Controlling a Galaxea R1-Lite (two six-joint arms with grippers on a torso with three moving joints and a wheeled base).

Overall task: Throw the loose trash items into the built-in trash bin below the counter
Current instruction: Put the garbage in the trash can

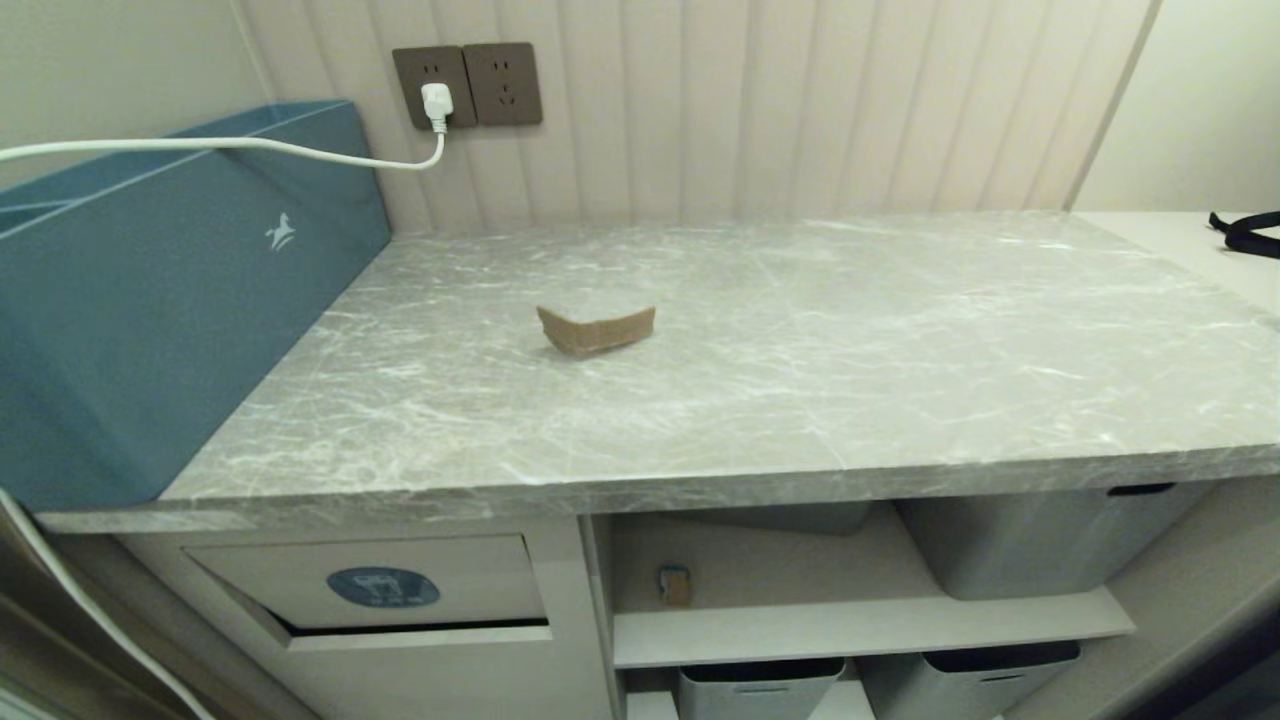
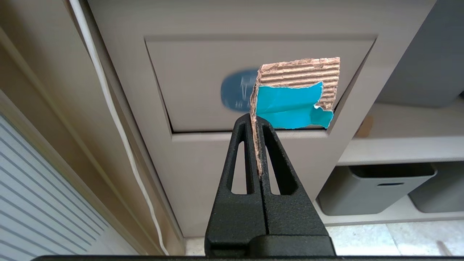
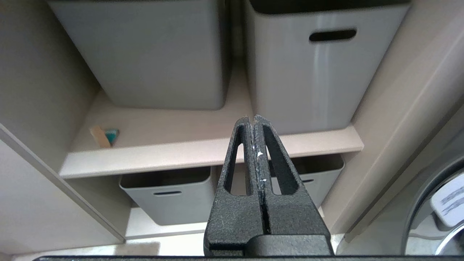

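Observation:
A curved brown cardboard scrap lies near the middle of the grey marble counter. Below the counter's left end is the beige trash bin flap with its blue sticker. My left gripper is shut on a corrugated scrap with teal tape, held upright in front of the bin flap. A small scrap with teal tape lies on the upper shelf; it also shows as the small scrap in the head view. My right gripper is shut and empty, facing the shelves. Neither gripper shows in the head view.
A big teal box stands on the counter's left end, with a white cable running over it to a wall socket. Grey tubs fill the shelves right of the bin. A black strap lies at the far right.

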